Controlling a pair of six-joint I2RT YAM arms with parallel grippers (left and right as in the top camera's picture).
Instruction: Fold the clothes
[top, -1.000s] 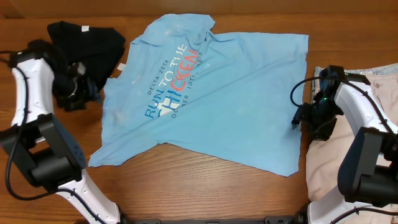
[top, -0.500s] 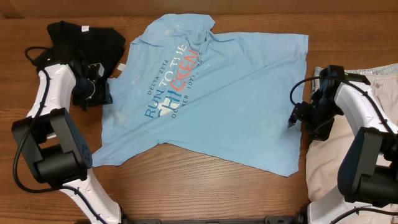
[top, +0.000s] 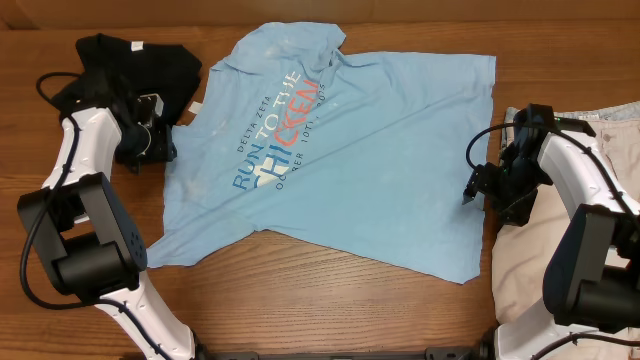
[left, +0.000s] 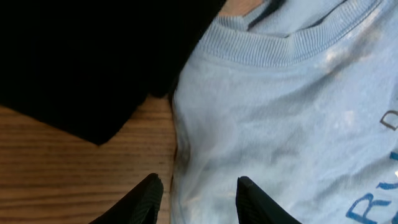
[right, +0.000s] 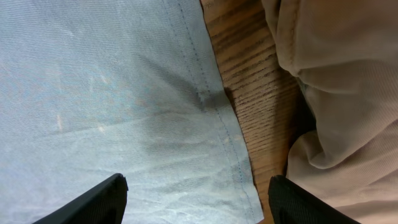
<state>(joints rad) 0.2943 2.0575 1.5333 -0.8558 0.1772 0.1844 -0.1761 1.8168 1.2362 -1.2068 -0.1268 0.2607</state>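
**Operator:** Tool check: where does each one stand against the light blue short-sleeved cotton T-shirt (top: 380, 150)?

**Technician:** It lies flat on the wooden tabletop (top: 300, 310), collar end towards the left arm, hem towards the right. Its long axis runs from one arm to the other. The left tool (left: 199, 198) hovers over the collar-side edge, beside the bunched black cloth garment (left: 81, 56), with its fingers apart and nothing pinched. The right tool (right: 199, 202) hangs over the hem edge, fingers spread wide with the hem seam between them. The beige fabric shorts (right: 336, 74) lie just outboard.

**Operator:** Which arm is nearer?

**Technician:** Neither; each is at its own end. Judgement: the coming move is probably a grasp at both ends, each tool straddling a cloth edge with bare wood on its outer side
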